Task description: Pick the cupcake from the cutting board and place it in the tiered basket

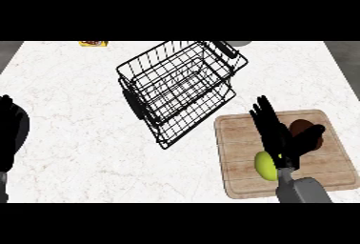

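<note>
The cupcake (304,127) is seen on the board (239,171), right of the basket (179,86), not yet lifted. The right hand (277,136) is held open beside it; grasp and transfer are judged outstanding. The left hand (13,131) rests open at left.

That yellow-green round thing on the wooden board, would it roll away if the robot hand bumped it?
Probably. The yellow-green fruit looks smooth and egg-shaped, so a nudge could roll it across the flat cutting board. It likely feels firm, not floppy. The right robot hand hovers right beside it, so a bump seems possible.
</note>
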You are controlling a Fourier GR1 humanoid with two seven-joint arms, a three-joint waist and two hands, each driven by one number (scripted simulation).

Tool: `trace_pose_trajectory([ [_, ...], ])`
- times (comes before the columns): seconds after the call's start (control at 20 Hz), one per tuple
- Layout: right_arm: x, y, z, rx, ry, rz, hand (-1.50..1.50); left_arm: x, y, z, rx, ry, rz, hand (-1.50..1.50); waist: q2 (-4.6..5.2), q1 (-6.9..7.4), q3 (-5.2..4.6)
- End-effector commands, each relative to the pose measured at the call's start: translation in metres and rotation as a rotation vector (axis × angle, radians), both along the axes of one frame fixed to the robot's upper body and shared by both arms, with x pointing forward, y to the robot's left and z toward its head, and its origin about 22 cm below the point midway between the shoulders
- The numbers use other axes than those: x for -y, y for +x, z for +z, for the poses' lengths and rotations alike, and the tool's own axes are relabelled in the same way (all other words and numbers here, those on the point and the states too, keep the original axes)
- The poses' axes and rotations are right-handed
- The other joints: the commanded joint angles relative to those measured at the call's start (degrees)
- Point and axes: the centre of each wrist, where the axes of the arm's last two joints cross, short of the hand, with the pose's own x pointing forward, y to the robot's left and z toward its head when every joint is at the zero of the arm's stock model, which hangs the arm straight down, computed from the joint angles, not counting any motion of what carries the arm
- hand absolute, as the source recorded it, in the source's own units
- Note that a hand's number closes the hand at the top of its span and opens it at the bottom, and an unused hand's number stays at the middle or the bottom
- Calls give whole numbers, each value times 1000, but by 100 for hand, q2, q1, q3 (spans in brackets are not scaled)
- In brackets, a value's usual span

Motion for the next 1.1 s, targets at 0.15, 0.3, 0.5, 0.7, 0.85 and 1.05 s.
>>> trace_pose_trajectory([
  [0.15,16,36,79,396,-275,-244,150,29,4,4,39,-55,-244,0,21,-103,5],
  [0.3,111,8,26,86,-705,-486,150,41,6,5,35,-77,-275,0,183,-659,-189],
  [0.5,78,18,23,125,-506,-996,-150,59,2,-1,11,-139,-405,0,68,-273,11],
  [0.7,65,19,29,187,-692,-1037,-150,72,-2,-13,-3,-140,-445,0,62,-70,5],
  [0.85,80,7,14,105,-869,-963,-150,70,-1,-10,16,-144,-448,0,54,-78,-28],
  [1.05,127,-8,10,-104,-1088,-843,-150,72,-5,-14,-1,-140,-452,0,53,-91,-76],
])
